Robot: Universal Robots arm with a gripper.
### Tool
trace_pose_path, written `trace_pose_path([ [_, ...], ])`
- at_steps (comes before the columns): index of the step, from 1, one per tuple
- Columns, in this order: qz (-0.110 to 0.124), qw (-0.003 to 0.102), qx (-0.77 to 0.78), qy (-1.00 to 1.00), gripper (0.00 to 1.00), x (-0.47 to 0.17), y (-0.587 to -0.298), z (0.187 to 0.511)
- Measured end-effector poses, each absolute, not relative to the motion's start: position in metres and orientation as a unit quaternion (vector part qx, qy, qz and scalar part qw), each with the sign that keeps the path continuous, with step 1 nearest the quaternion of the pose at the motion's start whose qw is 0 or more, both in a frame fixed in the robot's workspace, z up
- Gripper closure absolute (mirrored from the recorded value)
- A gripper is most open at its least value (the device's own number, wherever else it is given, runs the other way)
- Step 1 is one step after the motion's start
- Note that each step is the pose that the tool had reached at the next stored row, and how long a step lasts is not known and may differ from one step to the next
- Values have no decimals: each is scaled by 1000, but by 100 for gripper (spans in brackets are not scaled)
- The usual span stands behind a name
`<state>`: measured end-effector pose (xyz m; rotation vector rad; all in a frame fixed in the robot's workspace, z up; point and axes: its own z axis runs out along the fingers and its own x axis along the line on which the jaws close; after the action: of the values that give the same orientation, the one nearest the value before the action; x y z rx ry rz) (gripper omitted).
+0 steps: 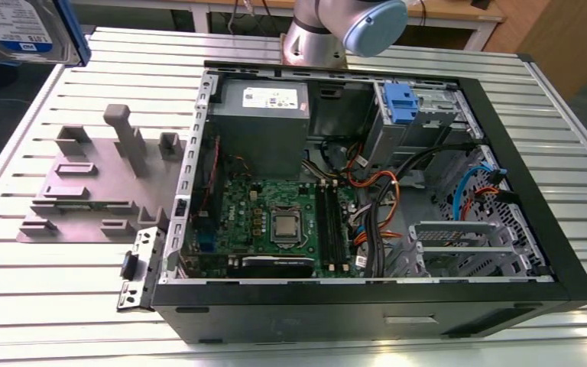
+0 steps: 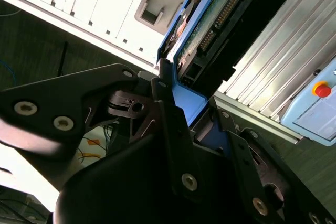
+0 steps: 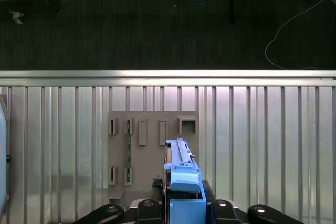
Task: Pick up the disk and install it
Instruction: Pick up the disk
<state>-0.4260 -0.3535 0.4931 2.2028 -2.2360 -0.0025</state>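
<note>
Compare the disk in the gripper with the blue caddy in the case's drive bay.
Place: the disk is held by the gripper outside the case; the blue caddy sits in its drive bay. Look: the disk shows a silver body with a white-and-blue label; the caddy is plain blue plastic. Both carry blue plastic.

Counting now: one disk [image 1: 24, 27], one gripper [image 3: 182, 203], one arm [image 1: 335, 30]. One slatted table [image 1: 69, 306], and on it one open computer case [image 1: 375, 313] and one grey holder plate [image 1: 79, 206]. Inside the case: one power supply [image 1: 263, 126], one blue caddy [image 1: 400, 103], one processor [image 1: 287, 225], and memory slots [image 1: 329, 222], four I think, though they blur together. One red button [image 2: 321, 90].
</note>
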Motion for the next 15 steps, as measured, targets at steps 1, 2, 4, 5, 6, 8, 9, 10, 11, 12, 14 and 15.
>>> trace_pose_path([
  [1, -1, 1, 702, -712, 64, -426, -354, 493],
  [2, -1, 1, 702, -712, 64, -426, -354, 493],
  [4, -1, 1, 702, -712, 64, -425, -354, 493],
  [5, -1, 1, 702, -712, 64, -425, -354, 493],
  [6, -1, 1, 702, -712, 64, -425, -354, 493],
  [8, -1, 1, 702, -712, 64, -425, -354, 493],
  [9, -1, 1, 702, -712, 64, -425, -354, 493],
  [10, -1, 1, 702, -712, 64, -425, -354, 493],
  [11, -1, 1, 702, -712, 64, -424, -354, 493],
  [12, -1, 1, 702, -712, 64, -424, -354, 493],
  [14, -1, 1, 702, -712, 64, -424, -354, 493],
  [15, -1, 1, 702, -712, 64, -424, -354, 493],
])
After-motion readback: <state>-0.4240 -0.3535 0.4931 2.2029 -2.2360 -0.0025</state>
